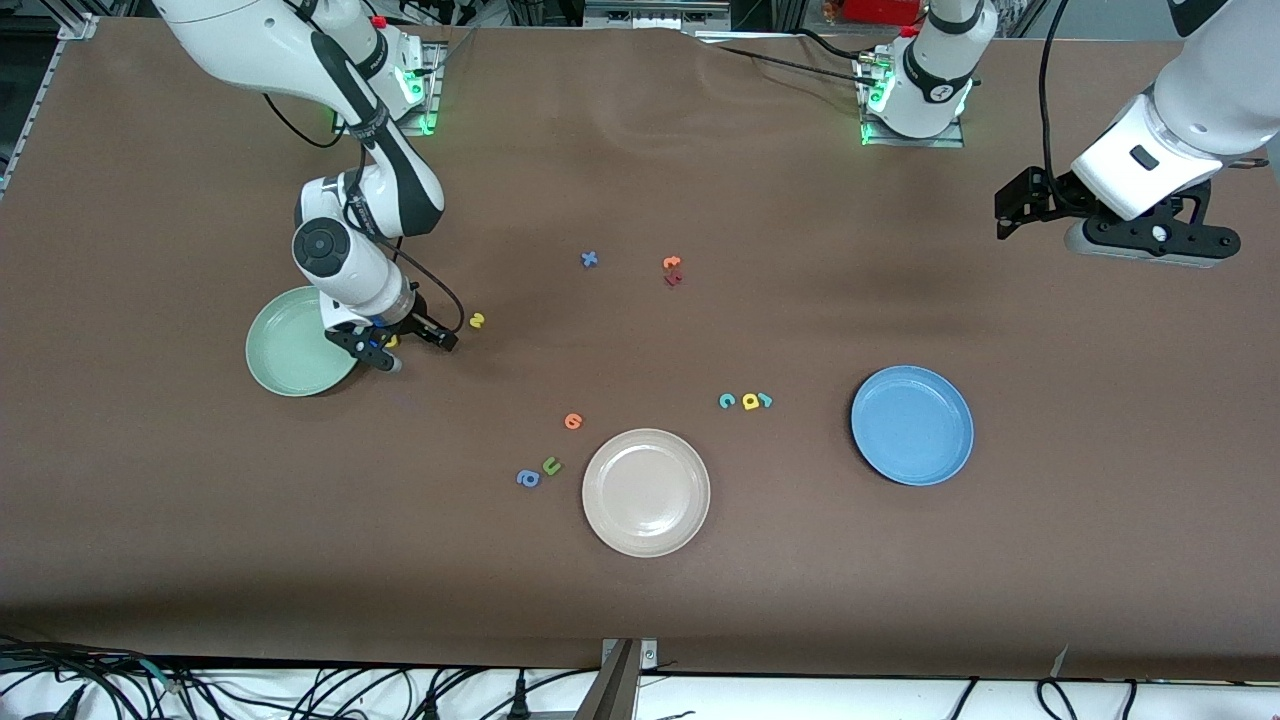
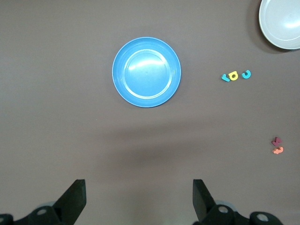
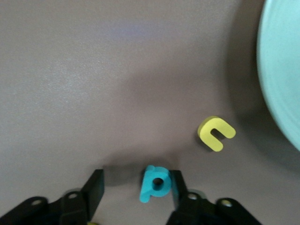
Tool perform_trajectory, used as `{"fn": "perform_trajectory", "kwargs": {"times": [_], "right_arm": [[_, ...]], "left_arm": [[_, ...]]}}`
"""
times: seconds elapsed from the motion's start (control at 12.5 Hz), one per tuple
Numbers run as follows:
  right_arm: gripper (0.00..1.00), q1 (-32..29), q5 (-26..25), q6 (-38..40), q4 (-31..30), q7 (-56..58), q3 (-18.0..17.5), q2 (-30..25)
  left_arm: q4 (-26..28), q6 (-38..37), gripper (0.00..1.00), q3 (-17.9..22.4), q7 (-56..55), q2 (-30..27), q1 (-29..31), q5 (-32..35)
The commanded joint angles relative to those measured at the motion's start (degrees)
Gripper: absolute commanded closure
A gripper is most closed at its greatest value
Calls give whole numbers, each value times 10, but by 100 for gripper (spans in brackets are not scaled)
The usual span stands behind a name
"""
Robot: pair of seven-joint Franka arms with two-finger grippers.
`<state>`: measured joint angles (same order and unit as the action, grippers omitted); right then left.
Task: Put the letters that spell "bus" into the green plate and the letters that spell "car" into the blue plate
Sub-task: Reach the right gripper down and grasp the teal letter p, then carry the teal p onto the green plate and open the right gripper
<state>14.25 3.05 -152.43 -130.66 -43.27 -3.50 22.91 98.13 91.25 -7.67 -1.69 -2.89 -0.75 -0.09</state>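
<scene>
My right gripper [image 1: 395, 345] [image 3: 136, 187] is down at the table beside the green plate [image 1: 290, 345] [image 3: 281, 70]. It is open around the teal b [image 3: 154, 183]: one finger touches the letter, the other stands apart. The yellow u [image 3: 216, 133] lies between the b and the plate. The yellow s [image 1: 477, 321] lies a little toward the table's middle. The teal c [image 1: 727, 401], yellow a [image 1: 750, 402] and teal r [image 1: 765, 400] lie together beside the blue plate [image 1: 912, 425] [image 2: 146, 72]. My left gripper [image 1: 1012, 208] [image 2: 139, 197] waits open in the air, empty.
A beige plate [image 1: 646, 492] sits near the front camera. Beside it lie an orange letter [image 1: 573, 421], a green u [image 1: 551, 465] and a blue a [image 1: 527, 478]. A blue x [image 1: 590, 259] and orange and dark red letters [image 1: 672, 270] lie mid-table.
</scene>
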Motion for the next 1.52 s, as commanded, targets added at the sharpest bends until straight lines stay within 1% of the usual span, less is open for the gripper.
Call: {"fn": "perform_trajectory", "kwargs": {"times": [0.0,0.16,0.24,0.32,0.56,0.64,0.8,0.96,1.04,1.12,1.2,1.36,1.44], "right_arm": [[54,5,9,-12,-21,-7,1,-9],[81,5,9,-12,-21,-6,1,-8],[92,5,9,-11,-21,-6,1,-8],[100,5,9,-10,-21,-6,1,-8],[100,5,9,-6,-17,1,1,-17],[100,5,6,17,-12,4,2,-39],[100,4,-1,134,31,25,14,-78],[100,4,-1,253,75,105,60,-103],[100,4,-1,291,90,162,94,-107],[100,4,-1,307,98,232,127,-106],[100,4,-1,307,98,300,159,-103],[100,-6,-1,291,98,389,191,-75],[100,-11,-1,272,98,418,197,-56]], "left_arm": [[-16,-12,0,-1,-5,7,-2,-2],[-16,-12,0,-1,-5,7,-2,-2],[-16,-12,0,-1,-5,7,-2,-2],[-16,-12,0,-1,-5,7,-2,-2],[-17,-12,0,-1,-5,7,-2,-2],[-17,-12,0,-1,-5,7,-2,-2],[-16,-12,0,-1,-5,7,-2,-2],[-17,-12,0,-1,-5,7,-2,-2],[-16,-12,0,-1,-5,7,-2,-2],[-16,-12,0,-1,-5,7,-2,-2],[-16,-12,0,-1,-5,7,-2,-2],[-16,-12,0,-1,-5,7,-2,-2],[-17,-12,0,-1,-5,7,-2,-2]]}}
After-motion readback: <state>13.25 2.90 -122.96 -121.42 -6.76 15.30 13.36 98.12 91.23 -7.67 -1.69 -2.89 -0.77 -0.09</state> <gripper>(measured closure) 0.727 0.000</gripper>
